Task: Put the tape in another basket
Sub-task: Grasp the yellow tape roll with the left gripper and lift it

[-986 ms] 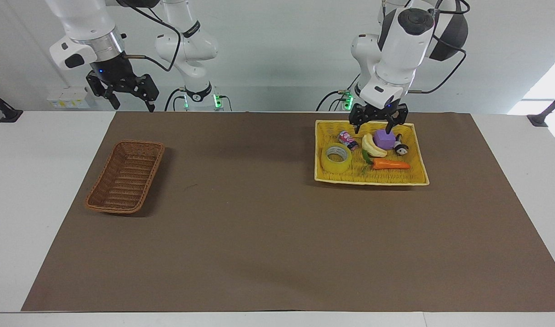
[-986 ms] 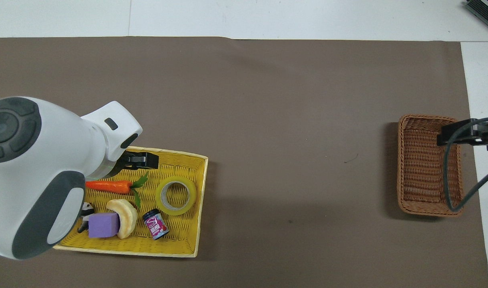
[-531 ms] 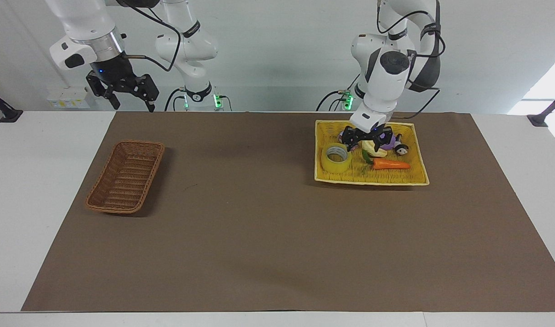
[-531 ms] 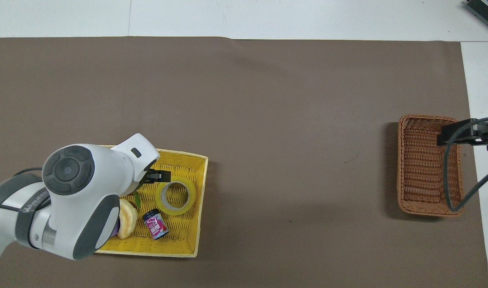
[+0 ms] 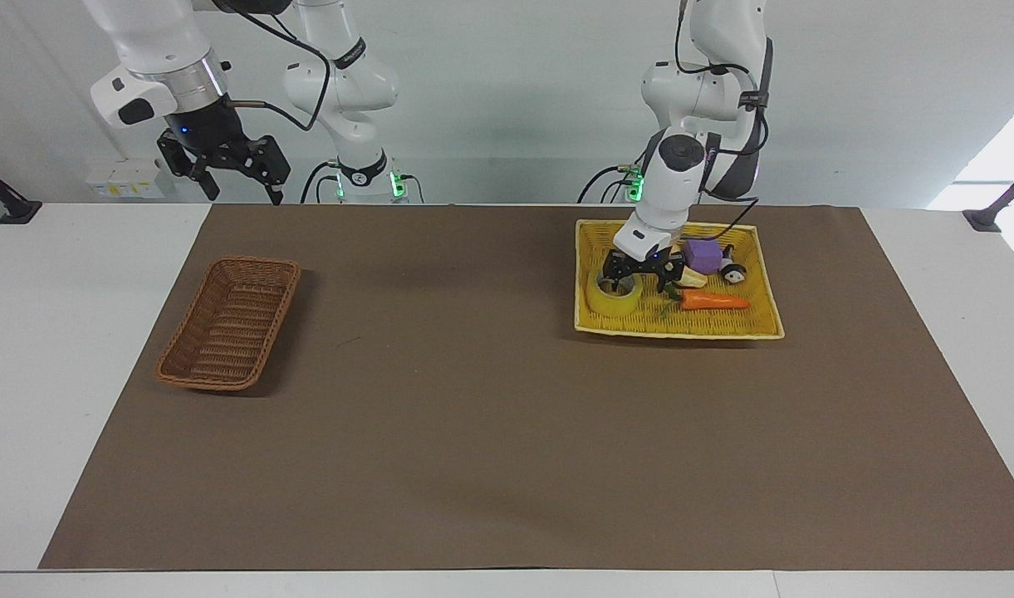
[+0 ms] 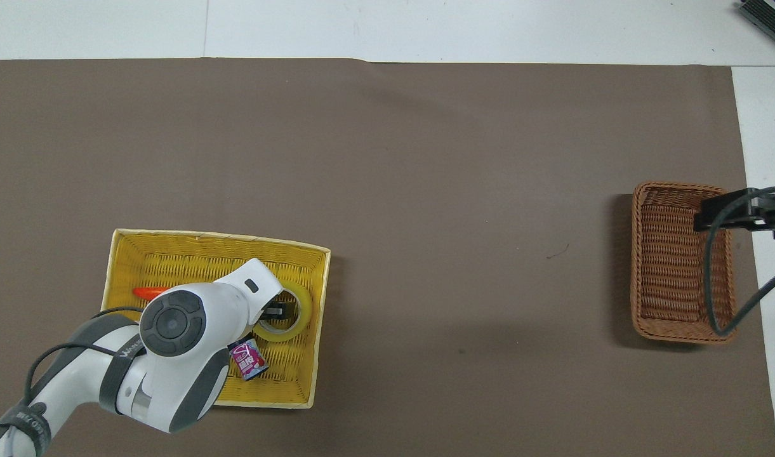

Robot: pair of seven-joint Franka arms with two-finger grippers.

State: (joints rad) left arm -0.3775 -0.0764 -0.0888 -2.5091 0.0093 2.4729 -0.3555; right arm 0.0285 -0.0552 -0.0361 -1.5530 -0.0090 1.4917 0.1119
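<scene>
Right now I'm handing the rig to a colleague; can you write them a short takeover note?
Left gripper: open, down at the tape inside the yellow tray, nothing gripped yet.
Right gripper: open, waiting above the table edge near the wicker basket.
Done: the reach to the tape only.
Left: close on the tape, lift it, carry it to the wicker basket at the right arm's end, release.

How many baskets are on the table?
2. A bright yellow tray-basket sits toward the left arm's end of the table and holds the small items. A narrow brown wicker basket sits toward the right arm's end. None seems hidden.
</scene>
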